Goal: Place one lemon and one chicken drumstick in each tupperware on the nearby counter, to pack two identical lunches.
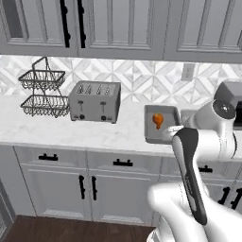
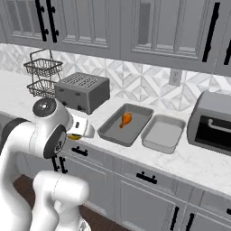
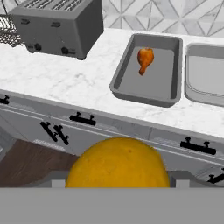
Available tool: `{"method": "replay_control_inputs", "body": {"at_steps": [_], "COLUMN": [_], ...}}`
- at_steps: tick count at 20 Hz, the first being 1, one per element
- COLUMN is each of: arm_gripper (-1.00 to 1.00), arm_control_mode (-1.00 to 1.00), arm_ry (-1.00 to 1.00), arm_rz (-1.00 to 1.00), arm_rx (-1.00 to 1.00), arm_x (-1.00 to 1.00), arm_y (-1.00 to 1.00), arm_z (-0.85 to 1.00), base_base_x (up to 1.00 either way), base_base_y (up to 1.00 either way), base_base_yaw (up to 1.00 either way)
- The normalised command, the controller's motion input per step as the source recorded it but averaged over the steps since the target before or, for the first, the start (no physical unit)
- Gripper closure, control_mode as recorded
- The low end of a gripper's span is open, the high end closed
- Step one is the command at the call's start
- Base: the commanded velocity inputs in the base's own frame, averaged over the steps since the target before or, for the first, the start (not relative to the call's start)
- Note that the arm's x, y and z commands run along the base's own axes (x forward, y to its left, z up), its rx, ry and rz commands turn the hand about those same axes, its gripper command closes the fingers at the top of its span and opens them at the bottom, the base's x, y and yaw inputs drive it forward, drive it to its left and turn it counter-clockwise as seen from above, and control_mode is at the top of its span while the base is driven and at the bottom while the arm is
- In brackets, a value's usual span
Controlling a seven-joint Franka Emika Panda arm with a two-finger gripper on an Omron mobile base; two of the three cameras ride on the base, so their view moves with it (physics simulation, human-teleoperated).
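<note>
A yellow-orange lemon [image 3: 117, 164] bulks large at the bottom of the hand view, and my gripper [image 2: 77, 133] is shut on it, in front of the counter [image 2: 194, 162] edge and left of the trays. Two grey tupperware trays sit side by side on the counter. The left tupperware [image 3: 144, 97] holds one chicken drumstick [image 3: 145, 59]. The right tupperware [image 3: 205, 78] holds nothing. In the left base view the drumstick [image 1: 158, 120] lies in the tray [image 1: 150, 128], left of my arm.
A silver four-slot toaster [image 2: 83, 91] stands left of the trays, with a wire two-tier basket [image 2: 43, 76] beyond it. A grey toaster oven [image 2: 212, 122] sits at the right. Upper cabinets [image 2: 135, 27] hang above. Grey cabinet doors [image 3: 65, 131] lie below the gripper.
</note>
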Motion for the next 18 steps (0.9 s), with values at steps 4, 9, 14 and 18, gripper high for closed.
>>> {"method": "replay_control_inputs", "body": {"at_steps": [4, 9, 14, 18], "arm_gripper": [1.00, 1.00, 1.00, 1.00], "arm_control_mode": [1.00, 1.00, -1.00, -1.00], "arm_ry": [0.00, 0.00, 0.00, 0.03], "arm_rz": [0.00, 0.00, -0.08, -0.09], "arm_rx": [0.00, 0.00, -0.03, 0.00], "arm_x": [0.00, 0.00, 0.23, 0.50], "arm_y": [0.00, 0.00, 0.08, 0.01], "arm_z": [0.00, 0.00, -0.47, -0.72], "base_base_x": [0.90, 0.92, 0.27, 0.00], "base_base_y": [-0.56, 0.00, 0.11, 0.00], "base_base_yaw": [-0.25, -0.18, -0.05, 0.00]}}
